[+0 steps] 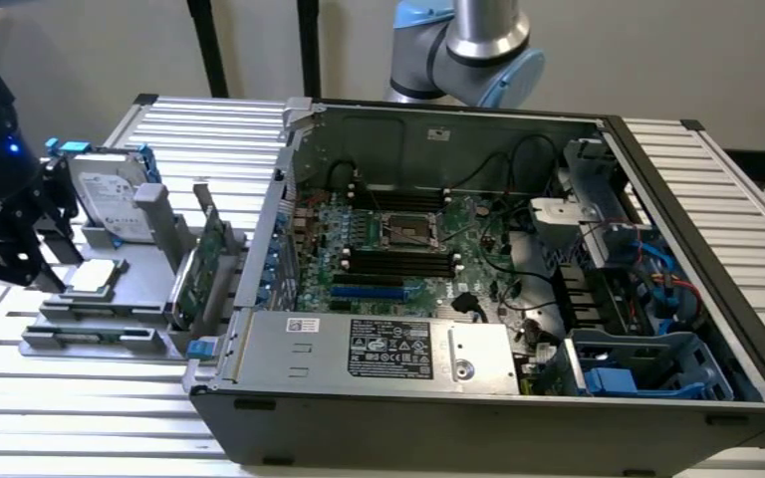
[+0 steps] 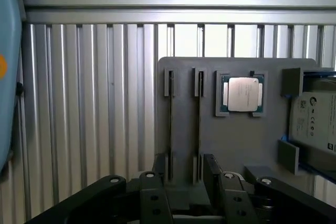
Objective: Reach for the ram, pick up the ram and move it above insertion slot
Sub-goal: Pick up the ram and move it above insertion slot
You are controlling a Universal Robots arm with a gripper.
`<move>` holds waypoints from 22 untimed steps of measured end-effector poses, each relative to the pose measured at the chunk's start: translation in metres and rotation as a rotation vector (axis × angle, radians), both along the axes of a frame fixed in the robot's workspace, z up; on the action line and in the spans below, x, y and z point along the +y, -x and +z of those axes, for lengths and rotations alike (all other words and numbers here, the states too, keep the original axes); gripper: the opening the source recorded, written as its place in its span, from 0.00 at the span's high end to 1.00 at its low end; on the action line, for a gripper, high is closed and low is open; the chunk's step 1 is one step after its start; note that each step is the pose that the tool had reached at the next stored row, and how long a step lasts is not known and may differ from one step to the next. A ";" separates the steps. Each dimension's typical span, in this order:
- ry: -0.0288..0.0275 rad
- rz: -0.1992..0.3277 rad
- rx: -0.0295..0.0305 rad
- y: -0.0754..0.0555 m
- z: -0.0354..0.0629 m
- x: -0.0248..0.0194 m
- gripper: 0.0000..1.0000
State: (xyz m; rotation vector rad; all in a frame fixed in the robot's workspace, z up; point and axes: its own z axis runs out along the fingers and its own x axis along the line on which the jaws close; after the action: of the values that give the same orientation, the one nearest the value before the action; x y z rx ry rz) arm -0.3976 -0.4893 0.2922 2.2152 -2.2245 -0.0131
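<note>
The ram (image 1: 184, 287) stands on edge in the gray holder (image 1: 104, 339), just beside a taller green expansion card (image 1: 212, 249) and near a square processor chip (image 1: 95, 276). A silver hard drive (image 1: 107, 194) leans at the holder's back. The black gripper (image 2: 185, 163) hangs above the holder, its 2 jaws apart with nothing held between them. The open computer case (image 1: 489, 408) sits to the exterior view's right on the slatted table (image 1: 77, 408).
</note>
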 end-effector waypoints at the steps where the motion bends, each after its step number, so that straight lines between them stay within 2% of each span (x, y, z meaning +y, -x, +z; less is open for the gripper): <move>1: 0.0000 0.001 -0.0001 0.000 -0.0020 0.0000 0.58; 10: 0.0000 0.004 0.0000 0.001 -0.0183 -0.0005 0.58; 22: -0.0001 0.004 -0.0001 0.002 -0.0401 -0.0058 0.58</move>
State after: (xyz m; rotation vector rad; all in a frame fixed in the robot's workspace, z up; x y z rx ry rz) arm -0.3996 -0.4952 0.2521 2.2196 -2.2203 -0.0130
